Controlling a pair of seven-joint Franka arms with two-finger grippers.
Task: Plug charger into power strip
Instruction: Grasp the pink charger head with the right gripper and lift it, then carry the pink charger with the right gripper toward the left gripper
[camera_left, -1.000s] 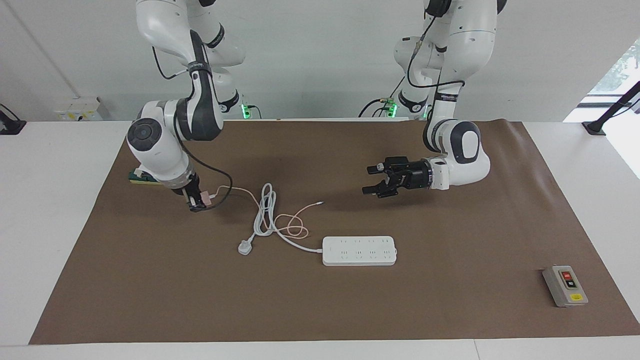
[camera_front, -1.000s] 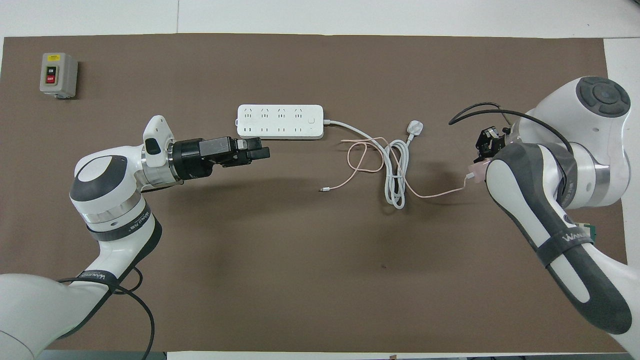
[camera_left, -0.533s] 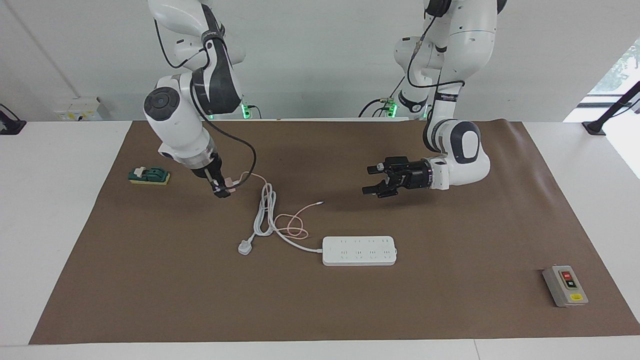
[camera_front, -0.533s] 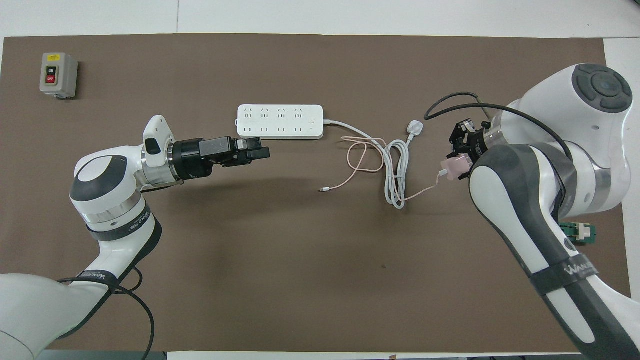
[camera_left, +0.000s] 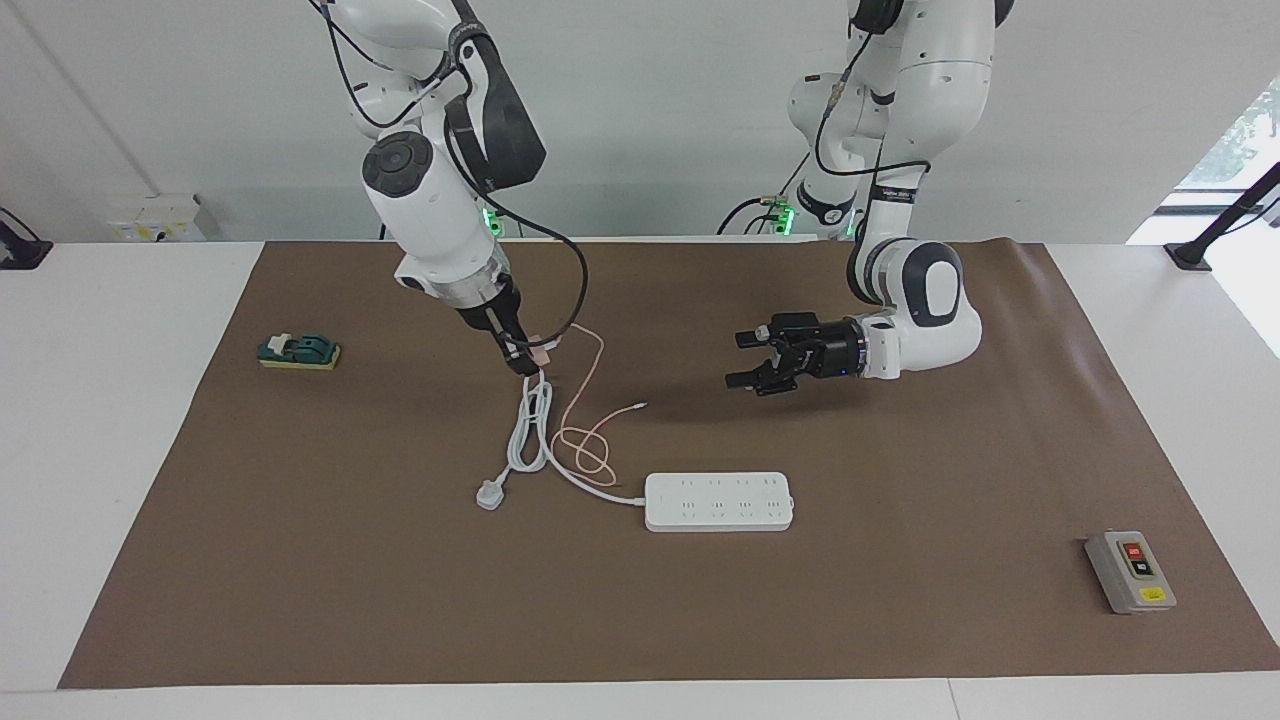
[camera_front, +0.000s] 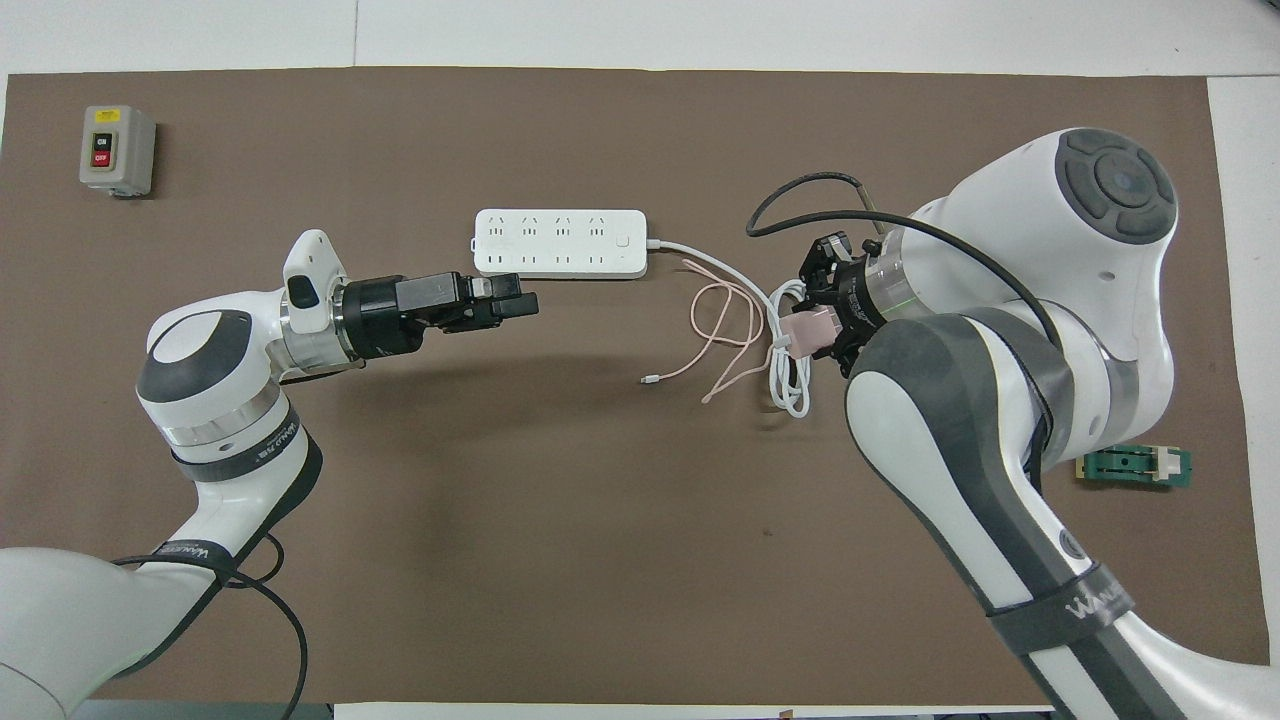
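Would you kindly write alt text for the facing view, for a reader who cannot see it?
The right gripper holds a small pale pink cube-shaped charger in the air above a coiled thick white cord, its thin pink cable trailing to the brown mat. A long flat white power strip lies unplugged-into, while the left gripper waits open over the mat.

- Glossy white rounded arm casings (camera_left: 430, 215) with dark grey joint panels and round grey end caps.
- Black two-finger grippers; loose black cables (camera_left: 565, 270); grey lettered wrist bands.
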